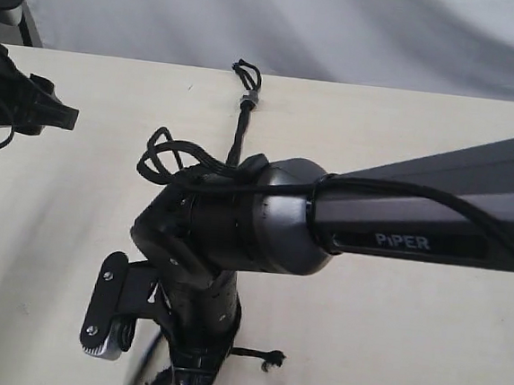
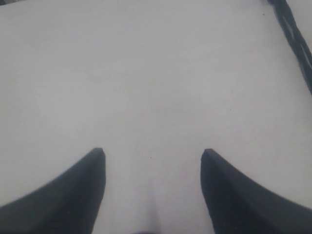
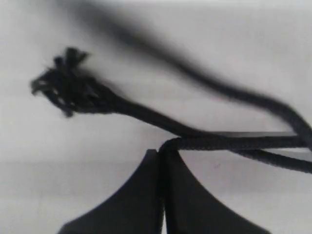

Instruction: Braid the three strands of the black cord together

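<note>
The black cord starts at its small loops [image 1: 246, 70] and grey band [image 1: 249, 99] at the table's far edge and runs toward me, crossed in places [image 1: 237, 137], until it passes under the right arm. One knotted strand end [image 1: 269, 359] pokes out near the front. My right gripper [image 3: 161, 152] is shut on one strand [image 3: 234, 142] at its fingertips. A second strand ends in a frayed knot [image 3: 68, 90], and a blurred third strand [image 3: 161, 48] runs behind. My left gripper [image 2: 152, 153] is open and holds nothing; part of the cord [image 2: 295, 39] shows at that view's corner.
The right arm [image 1: 417, 216] stretches across the middle of the pale table [image 1: 387, 348] and hides most of the cord. Its own glossy cable [image 1: 166, 153] loops by the wrist. The left arm [image 1: 21, 104] stays at the far left. A grey cloth backdrop [image 1: 343, 29] hangs behind.
</note>
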You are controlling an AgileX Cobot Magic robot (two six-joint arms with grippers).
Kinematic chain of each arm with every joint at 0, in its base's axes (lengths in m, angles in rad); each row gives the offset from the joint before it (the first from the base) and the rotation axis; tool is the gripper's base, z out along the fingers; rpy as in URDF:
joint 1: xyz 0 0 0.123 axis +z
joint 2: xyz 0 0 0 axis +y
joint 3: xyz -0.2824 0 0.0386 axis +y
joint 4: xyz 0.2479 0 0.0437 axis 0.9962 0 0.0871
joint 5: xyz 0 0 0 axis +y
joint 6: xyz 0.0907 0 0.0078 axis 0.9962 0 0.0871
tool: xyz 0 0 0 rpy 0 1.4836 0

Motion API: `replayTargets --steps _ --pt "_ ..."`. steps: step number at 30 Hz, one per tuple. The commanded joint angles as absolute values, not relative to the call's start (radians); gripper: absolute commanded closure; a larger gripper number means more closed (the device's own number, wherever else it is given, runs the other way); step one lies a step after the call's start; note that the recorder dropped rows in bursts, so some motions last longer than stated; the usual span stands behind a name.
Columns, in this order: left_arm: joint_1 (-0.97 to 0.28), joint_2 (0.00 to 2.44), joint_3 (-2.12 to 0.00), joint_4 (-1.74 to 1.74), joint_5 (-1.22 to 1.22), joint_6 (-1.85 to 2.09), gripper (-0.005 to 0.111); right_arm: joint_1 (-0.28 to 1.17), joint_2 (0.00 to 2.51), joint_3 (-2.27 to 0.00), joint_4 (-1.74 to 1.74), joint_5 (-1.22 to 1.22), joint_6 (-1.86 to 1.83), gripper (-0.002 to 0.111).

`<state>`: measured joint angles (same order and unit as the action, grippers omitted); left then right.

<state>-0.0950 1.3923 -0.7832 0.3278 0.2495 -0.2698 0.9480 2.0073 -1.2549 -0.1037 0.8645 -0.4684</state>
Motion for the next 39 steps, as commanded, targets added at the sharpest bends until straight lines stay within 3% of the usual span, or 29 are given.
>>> replayTargets --steps 1,21,23,29,32,37,39 --pt "-0.093 1.386 -0.776 0.329 0.246 -0.273 0.051 0.94 1.99 -1.255 -0.047 0.87 -0.559 0.108" --pt "-0.093 1.386 -0.774 0.329 0.244 -0.273 0.051 0.769 1.99 -1.255 -0.079 0.866 -0.53 0.106" --pt "-0.093 1.386 -0.774 0.329 0.244 -0.275 0.051 0.771 1.99 -1.255 -0.081 0.853 -0.512 0.098" --pt "-0.093 1.386 -0.774 0.327 0.244 -0.278 0.051 0.771 1.984 -1.255 -0.085 0.847 -0.5 0.047" --pt "-0.093 1.386 -0.774 0.301 0.244 -0.278 0.051 0.769 1.906 -1.255 -0.091 0.847 -0.498 0.029" --pt "-0.109 1.38 -0.774 0.24 0.244 -0.26 0.052 0.769 1.608 -1.255 -0.268 0.828 -0.276 0.028" --pt "-0.17 1.333 -0.774 0.238 0.244 -0.247 0.07 0.769 1.428 -1.24 -0.344 0.836 -0.142 0.041"
